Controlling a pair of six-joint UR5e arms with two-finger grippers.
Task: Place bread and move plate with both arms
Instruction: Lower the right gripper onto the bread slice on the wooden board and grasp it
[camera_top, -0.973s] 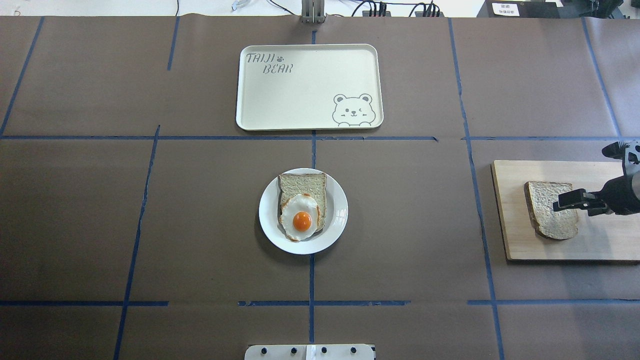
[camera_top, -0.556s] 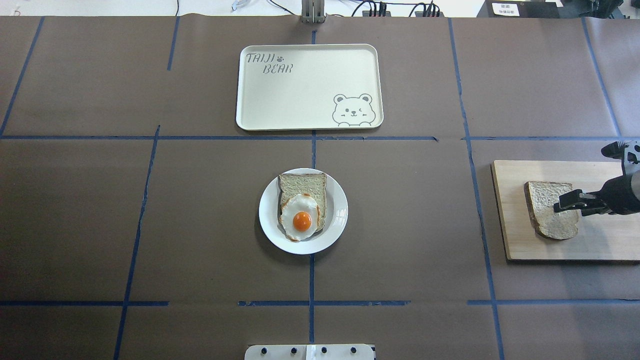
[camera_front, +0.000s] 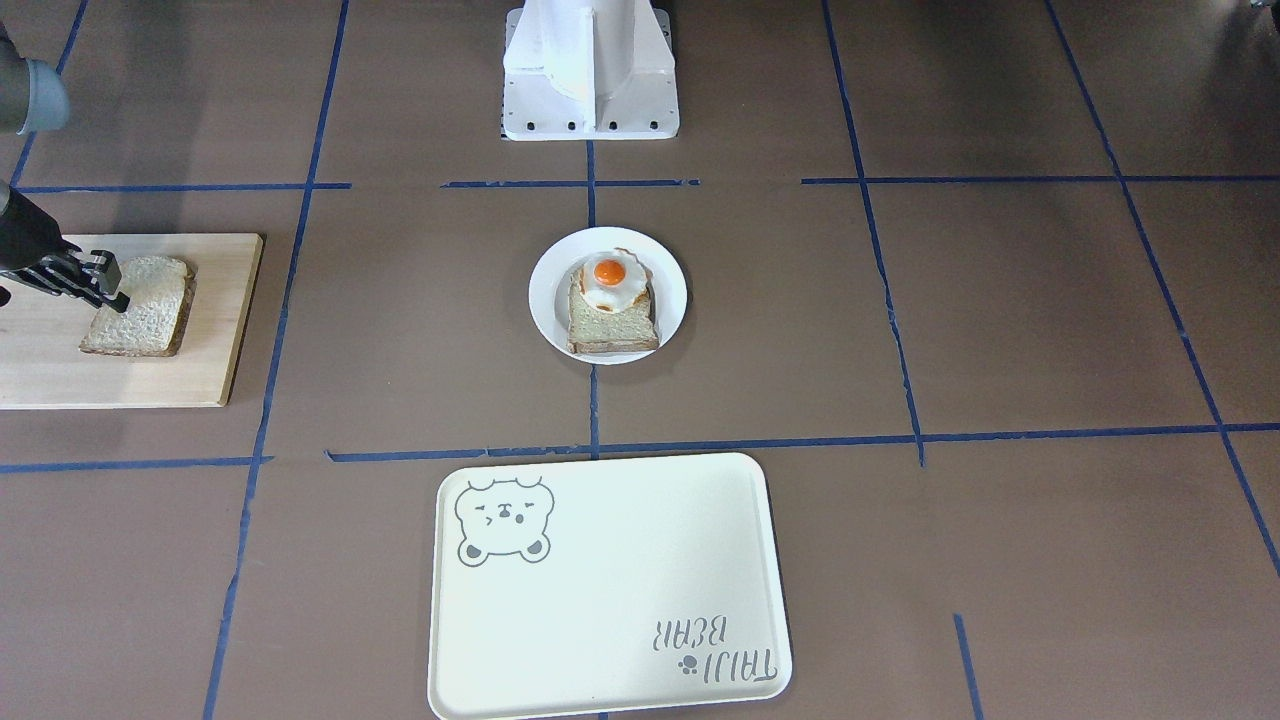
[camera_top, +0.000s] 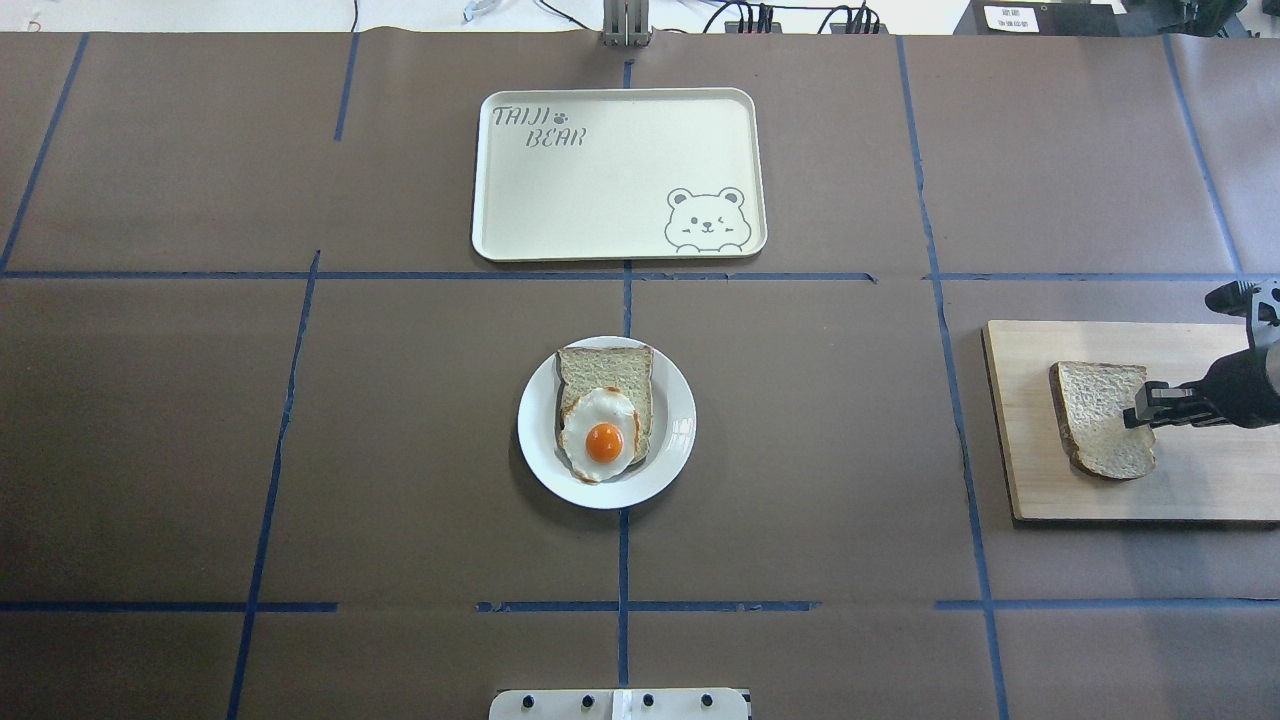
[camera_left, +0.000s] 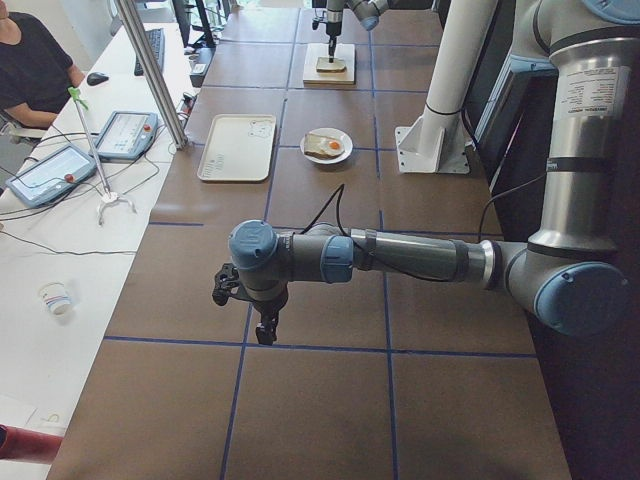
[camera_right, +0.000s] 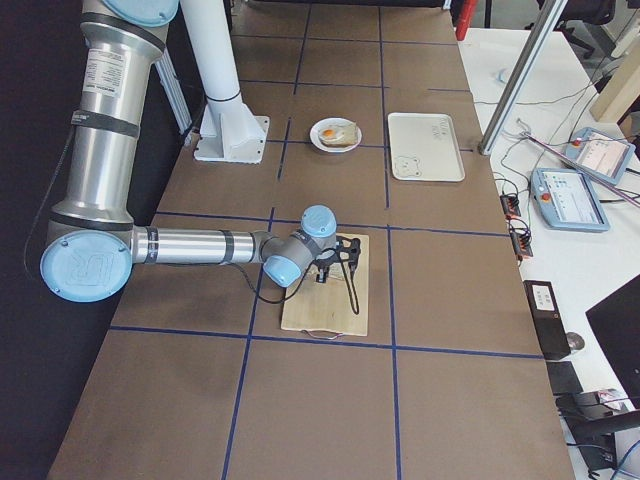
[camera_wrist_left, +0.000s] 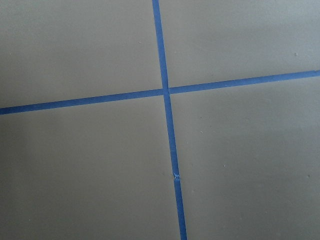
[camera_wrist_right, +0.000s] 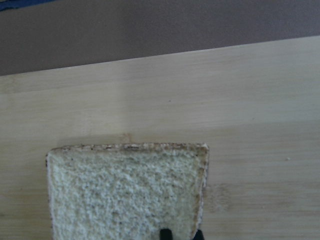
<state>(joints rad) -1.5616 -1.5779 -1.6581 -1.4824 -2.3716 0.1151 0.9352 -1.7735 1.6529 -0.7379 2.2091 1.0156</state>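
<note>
The bread lies flat on a wooden board at the table's right, and also shows in the front view and the right wrist view. My right gripper hangs low over the slice's right edge, tips a narrow gap apart over the crust, holding nothing. The white plate sits at the table's middle with an egg-topped slice on it. My left gripper shows only in the exterior left view, over bare table far from the plate; I cannot tell whether it is open or shut.
A cream tray with a bear drawing lies beyond the plate. The wooden board reaches the view's right edge. Blue tape lines cross the brown table cover. The robot's white base stands on the near side of the plate.
My right gripper has closed most of the way over the slice's right edge. The bread, plate and tray have not moved.
</note>
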